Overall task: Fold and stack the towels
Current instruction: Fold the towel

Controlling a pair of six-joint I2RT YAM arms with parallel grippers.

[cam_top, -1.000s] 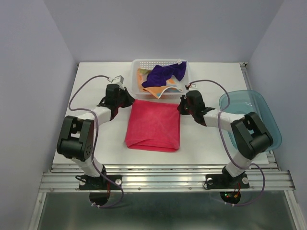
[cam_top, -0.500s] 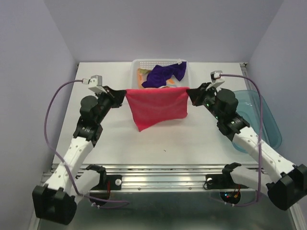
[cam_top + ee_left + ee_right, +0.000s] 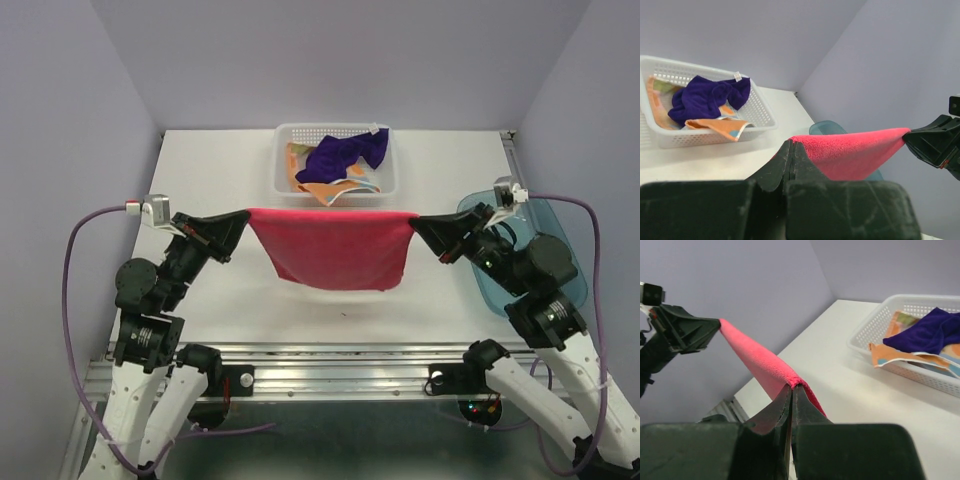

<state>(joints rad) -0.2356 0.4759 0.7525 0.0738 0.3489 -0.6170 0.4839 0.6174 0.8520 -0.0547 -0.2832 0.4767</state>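
Observation:
The hot pink towel (image 3: 335, 247) hangs stretched in the air between both grippers, above the table's front half. My left gripper (image 3: 246, 213) is shut on its left top corner; the towel shows in the left wrist view (image 3: 855, 155) running to the right gripper. My right gripper (image 3: 413, 220) is shut on its right top corner; the towel also shows in the right wrist view (image 3: 757, 360). The dark purple towel (image 3: 343, 155) and the orange polka-dot towel (image 3: 327, 189) lie crumpled in the white basket (image 3: 281, 157); the orange one hangs over its front rim.
The white perforated basket stands at the back centre of the white table (image 3: 210, 170). A translucent teal tray (image 3: 548, 225) sits at the right edge, under the right arm. Purple walls close in the back and both sides.
Both grippers lifted the pink towel off the table, then drew it towards the near edge and apart. The towel now hangs wider and taut; both arms have pulled back.

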